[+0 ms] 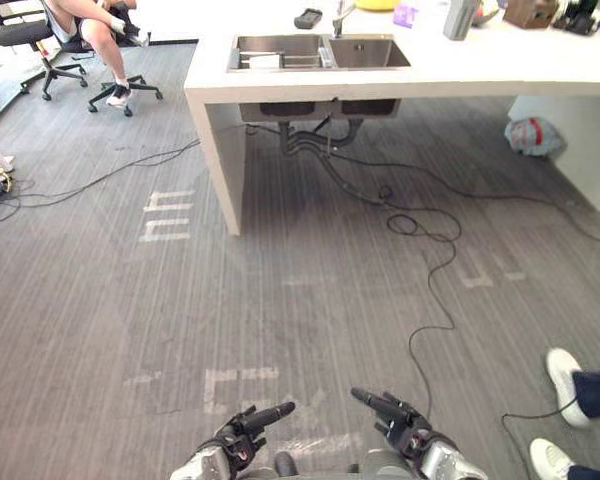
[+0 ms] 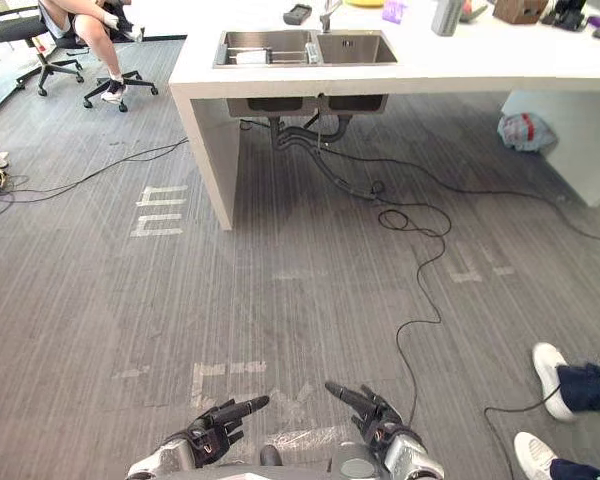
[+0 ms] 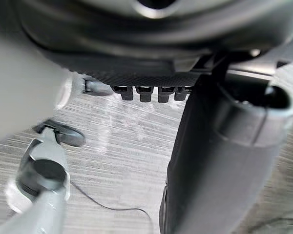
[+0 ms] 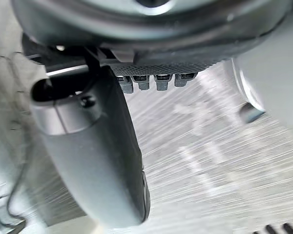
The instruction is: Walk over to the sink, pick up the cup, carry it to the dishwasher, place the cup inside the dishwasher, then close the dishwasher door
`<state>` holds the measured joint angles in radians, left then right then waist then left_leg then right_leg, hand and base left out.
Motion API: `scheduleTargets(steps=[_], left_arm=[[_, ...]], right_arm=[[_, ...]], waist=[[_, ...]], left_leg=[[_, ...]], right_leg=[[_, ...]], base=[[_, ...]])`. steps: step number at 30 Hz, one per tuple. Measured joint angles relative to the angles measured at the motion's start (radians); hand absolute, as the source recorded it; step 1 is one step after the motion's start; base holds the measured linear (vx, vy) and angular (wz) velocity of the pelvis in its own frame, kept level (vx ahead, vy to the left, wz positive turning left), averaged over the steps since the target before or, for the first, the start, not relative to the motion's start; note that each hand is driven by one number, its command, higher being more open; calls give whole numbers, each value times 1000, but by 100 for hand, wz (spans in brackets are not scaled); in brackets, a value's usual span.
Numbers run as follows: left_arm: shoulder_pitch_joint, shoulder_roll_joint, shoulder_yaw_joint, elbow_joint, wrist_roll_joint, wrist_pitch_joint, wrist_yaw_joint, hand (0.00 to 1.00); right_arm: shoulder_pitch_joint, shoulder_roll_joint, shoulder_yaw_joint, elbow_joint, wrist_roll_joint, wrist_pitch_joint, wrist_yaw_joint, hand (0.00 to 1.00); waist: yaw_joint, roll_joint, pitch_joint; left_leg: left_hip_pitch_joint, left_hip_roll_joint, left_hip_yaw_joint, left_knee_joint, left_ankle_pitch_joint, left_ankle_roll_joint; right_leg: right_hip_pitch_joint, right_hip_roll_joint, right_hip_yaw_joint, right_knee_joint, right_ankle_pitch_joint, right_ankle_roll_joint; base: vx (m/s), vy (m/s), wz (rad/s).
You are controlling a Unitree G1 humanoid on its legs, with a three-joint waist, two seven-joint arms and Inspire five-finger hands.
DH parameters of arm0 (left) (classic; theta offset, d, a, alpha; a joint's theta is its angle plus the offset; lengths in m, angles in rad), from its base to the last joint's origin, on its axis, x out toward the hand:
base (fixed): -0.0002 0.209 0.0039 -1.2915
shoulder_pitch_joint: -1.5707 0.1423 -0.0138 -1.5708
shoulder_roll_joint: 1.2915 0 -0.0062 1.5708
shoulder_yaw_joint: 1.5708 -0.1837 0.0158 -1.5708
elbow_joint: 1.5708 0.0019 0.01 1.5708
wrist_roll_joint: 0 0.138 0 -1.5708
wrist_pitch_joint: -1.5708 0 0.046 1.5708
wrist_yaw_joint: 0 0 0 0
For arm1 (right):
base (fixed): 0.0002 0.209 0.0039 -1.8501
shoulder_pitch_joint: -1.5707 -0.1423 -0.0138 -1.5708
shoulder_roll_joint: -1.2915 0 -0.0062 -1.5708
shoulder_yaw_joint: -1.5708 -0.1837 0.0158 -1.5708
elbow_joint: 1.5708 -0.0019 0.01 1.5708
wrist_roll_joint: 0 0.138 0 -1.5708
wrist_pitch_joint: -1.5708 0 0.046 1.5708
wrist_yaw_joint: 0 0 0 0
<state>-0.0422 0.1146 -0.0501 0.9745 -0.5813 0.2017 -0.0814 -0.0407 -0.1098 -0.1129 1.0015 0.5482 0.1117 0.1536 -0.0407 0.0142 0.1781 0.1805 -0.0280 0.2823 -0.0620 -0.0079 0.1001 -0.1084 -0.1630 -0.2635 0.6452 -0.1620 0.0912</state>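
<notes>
A small pale object (image 1: 263, 61), too far off to confirm as the cup, lies in the left basin of a steel double sink (image 1: 325, 55) set in a white table (image 1: 450, 72) well ahead. Across the grey floor (image 1: 280, 300), the left hand (image 1: 238, 432) and right hand (image 1: 405, 425) hang low, fingers extended and empty. A person (image 1: 90, 22) sits far left; white shoes (image 1: 563, 375) show at right.

Steel double sink (image 1: 368, 52), in white counter (image 1: 500, 62)
</notes>
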Motion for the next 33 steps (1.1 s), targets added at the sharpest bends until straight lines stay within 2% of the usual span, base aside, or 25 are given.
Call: scheduleTargets(steps=[2, 4, 5, 6, 8, 9, 12, 13, 14, 15, 16, 17, 18, 19, 20, 21, 22, 23, 24, 26, 27, 29, 30, 31, 33], left_arm=[[-24, 5, -1, -32, -26, 14, -2, 100], [-45, 5, -1, -38, -24, 14, -6, 100], [-52, 6, -6, -41, -17, 14, -5, 100], [-52, 7, -10, -44, -17, 14, -4, 100], [-37, 13, -26, -46, -33, 20, 20, 100], [-29, 16, -26, -48, -44, 22, 27, 100], [19, 27, -25, -51, -57, 50, 39, 100], [38, 40, -24, -51, -56, 57, 38, 100], [49, 43, -19, -48, -56, 56, 38, 100], [49, 43, -18, -44, -57, 55, 38, 100], [51, 43, -18, -29, -61, 48, 37, 100], [61, 36, -17, -26, -67, 29, 31, 100], [58, 30, -15, -23, -67, 13, 27, 100], [63, 14, -14, -24, -66, -22, 13, 100], [59, 1, -14, -30, -67, -48, 0, 100], [58, 0, -14, -31, -66, -50, -1, 100], [49, -18, 9, -31, -67, -75, -6, 100], [45, -19, 14, -32, -67, -80, -6, 100], [39, -22, 27, -47, -69, -82, -7, 100], [39, -35, 53, -82, -69, -84, -8, 100], [37, -44, 66, -107, -69, -87, -8, 100], [34, -55, 70, -119, -69, -90, -8, 100], [33, -65, 72, -121, -70, -90, -7, 100], [33, -80, 71, -124, -74, -94, -7, 100], [30, -81, 70, -138, -76, -89, -7, 100]], right_arm=[[-4, -1, 1, -17, 21, 0, 2, 100], [-4, -3, 3, -38, 30, 0, 1, 100], [-4, -3, 8, -53, 43, 2, 1, 100], [-4, -2, 11, -63, 48, 4, 1, 100], [5, -3, 14, -102, 48, 25, 0, 100], [8, -2, 14, -112, 48, 30, 0, 100], [14, -3, 12, -122, 48, 59, 1, 100], [15, -1, 12, -109, 48, 73, 1, 100], [8, -2, 6, -99, 49, 76, 2, 100], [7, -4, 2, -100, 49, 75, 3, 100], [11, -9, 0, -99, 49, 74, 2, 100], [15, -20, 0, -79, 49, 73, 2, 100], [12, -27, 0, -56, 49, 68, 1, 100], [2, -46, 11, -25, 48, 68, 0, 100], [9, -71, 23, -27, 47, 67, 1, 100], [10, -73, 24, -27, 46, 67, 1, 100], [14, -93, 25, -3, 37, 63, 2, 100], [14, -96, 21, 10, 37, 61, 2, 100], [12, -99, 21, 22, 37, 60, 4, 100], [-1, -107, 21, 23, 36, 47, 9, 100], [-16, -104, 21, 0, 32, 46, 9, 100], [-29, -104, 20, -23, 20, 46, 9, 100], [-30, -104, 18, -39, 17, 48, 8, 100], [-22, -106, 18, -46, 17, 53, 8, 100], [3, -109, 17, -44, 16, 62, 10, 100]], waist=[[-3, 4, 9], [-4, 0, 20], [-7, -2, 31], [-8, -3, 36], [-7, -10, 47], [-7, -13, 51], [-2, -39, 59], [3, -49, 55], [4, -47, 52], [-1, -37, 50], [-8, -15, 30], [-7, 4, 3], [-1, 6, 0], [5, 16, -8], [4, 42, -13], [4, 44, -14], [0, 67, -6], [2, 65, -4], [13, 60, 2], [38, 53, 10], [50, 55, 17], [51, 48, 30], [52, 54, 38], [49, 66, 48], [49, 76, 58]], left_leg=[[7, 0, -41, 32, -26, 4], [18, 1, -63, 48, -36, 6], [28, 1, -78, 61, -47, 4], [34, 2, -83, 67, -54, 1], [49, 2, -97, 97, -87, -12], [55, 2, -97, 107, -99, -19], [87, 8, -113, 177, -194, -52], [93, 13, -116, 214, -243, -63], [93, 35, -116, 243, -283, -84], [92, 54, -120, 250, -298, -95], [93, 95, -131, 244, -323, -95], [82, 127, -154, 298, -326, -111], [44, 142, -161, 401, -309, -142], [-67, 185, -166, 639, -255, -218], [-172, 248, -158, 877, -176, -289], [-179, 253, -157, 898, -175, -290], [-268, 307, -131, 1121, -194, -262], [-292, 301, -130, 1146, -200, -256], [-333, 275, -123, 1128, -214, -256], [-389, 242, -68, 975, -228, -239], [-418, 201, -57, 746, -226, -234], [-428, 156, -83, 486, -176, -228], [-426, 140, -101, 339, -110, -233], [-435, 143, -110, 191, -42, -253], [-446, 156, -101, 180, -41, -254]], right_leg=[[-54, 1, 10, -7, -15, 3], [-86, 13, 23, -75, -10, 2], [-103, 25, 33, -161, 7, -8], [-112, 31, 39, -214, 30, -11], [-128, 48, 51, -451, 145, 2], [-127, 47, 55, -490, 160, 6], [-102, 30, 54, -516, 170, 6], [-83, 26, 53, -512, 169, 0], [-84, 39, 42, -497, 210, -50], [-92, 52, 31, -474, 221, -69], [-106, 83, 6, -435, 227, -91], [-107, 118, -16, -426, 224, -117], [-101, 135, -19, -425, 212, -160], [-73, 159, -21, -445, 191, -189], [-24, 197, -22, -483, 182, -203], [-19, 200, -22, -487, 182, -203], [80, 244, -13, -536, 165, -224], [111, 249, -5, -549, 160, -231], [161, 251, 19, -564, 151, -231], [207, 246, 78, -596, 145, -220], [232, 231, 117, -616, 139, -209], [256, 206, 146, -632, 129, -195], [278, 194, 159, -641, 118, -192], [319, 185, 162, -655, 95, -183], [370, 185, 152, -655, 58, -165]], base=[[117, 28, 58], [135, -5, 48], [140, -31, 35], [198, -59, 34], [213, -90, 23], [212, -117, 14], [220, -185, 8], [359, -343, -10], [381, -358, -6], [456, -371, 9], [474, -289, 29], [519, -291, 20], [535, -286, 0], [539, -274, -12], [539, -251, -9], [558, -204, -10], [430, -139, -13], [511, -148, -35], [463, -102, -67], [455, -38, -91], [429, 58, -80], [335, 87, -55], [298, 163, -23], [286, 180, -11], [297, 221, 18]])
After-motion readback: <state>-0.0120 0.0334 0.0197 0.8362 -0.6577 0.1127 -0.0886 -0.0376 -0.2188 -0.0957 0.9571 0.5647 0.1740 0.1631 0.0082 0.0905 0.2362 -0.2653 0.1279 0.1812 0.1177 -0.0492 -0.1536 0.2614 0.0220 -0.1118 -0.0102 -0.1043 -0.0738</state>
